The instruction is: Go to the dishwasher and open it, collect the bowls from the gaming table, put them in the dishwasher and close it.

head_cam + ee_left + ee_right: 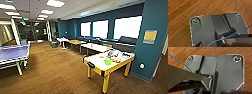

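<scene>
Nearest, both wrist views look down on brown wood-plank floor [180,25]; whether either pincer is spread or pressed together cannot be told. Ahead to the right stands the gaming table [96,61], a white-topped counter on yellow legs, just beside a teal wall [150,55]. On it sit the bowls: a green one [107,62] toward the near edge, an orange one [101,57] behind it. Left stands a blue ping-pong table [12,52]. Farther back, more tables [95,47] line bright windows [100,28].
</scene>
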`<state>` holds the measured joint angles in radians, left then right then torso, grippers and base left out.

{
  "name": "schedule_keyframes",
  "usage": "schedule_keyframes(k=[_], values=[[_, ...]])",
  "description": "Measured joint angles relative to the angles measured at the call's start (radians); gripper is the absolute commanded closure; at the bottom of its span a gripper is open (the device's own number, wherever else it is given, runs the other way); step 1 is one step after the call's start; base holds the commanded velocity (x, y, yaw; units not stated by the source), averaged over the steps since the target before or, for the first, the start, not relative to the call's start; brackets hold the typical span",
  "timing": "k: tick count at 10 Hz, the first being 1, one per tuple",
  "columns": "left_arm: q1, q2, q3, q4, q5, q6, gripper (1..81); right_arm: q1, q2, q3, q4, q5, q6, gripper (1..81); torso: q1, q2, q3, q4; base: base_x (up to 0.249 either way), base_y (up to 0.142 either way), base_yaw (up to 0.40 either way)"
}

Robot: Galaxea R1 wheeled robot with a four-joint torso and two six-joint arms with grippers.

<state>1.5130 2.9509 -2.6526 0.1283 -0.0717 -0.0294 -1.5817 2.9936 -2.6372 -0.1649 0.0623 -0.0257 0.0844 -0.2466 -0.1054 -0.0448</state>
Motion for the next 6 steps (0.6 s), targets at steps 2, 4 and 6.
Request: schedule_keyframes(k=[2,4,6], values=[[0.0,0.0,0.0,0.0,0.0,0.0,1.0,0.0,0.0,-0.003,0.0,0.0,0.0,1.0,0.0,0.0,0.0,0.0,0.0,0.0,-0.394],[0.0,0.0,0.0,0.0,0.0,0.0,1.0,0.0,0.0,-0.003,0.0,0.001,0.0,1.0,0.0,0.0,0.0,0.0,0.0,0.0,-0.394],[-0.001,0.0,0.0,0.0,0.0,0.0,1.0,0.0,0.001,-0.003,0.0,0.0,0.0,1.0,0.0,0.0,0.0,0.0,0.0,0.0,-0.362]])
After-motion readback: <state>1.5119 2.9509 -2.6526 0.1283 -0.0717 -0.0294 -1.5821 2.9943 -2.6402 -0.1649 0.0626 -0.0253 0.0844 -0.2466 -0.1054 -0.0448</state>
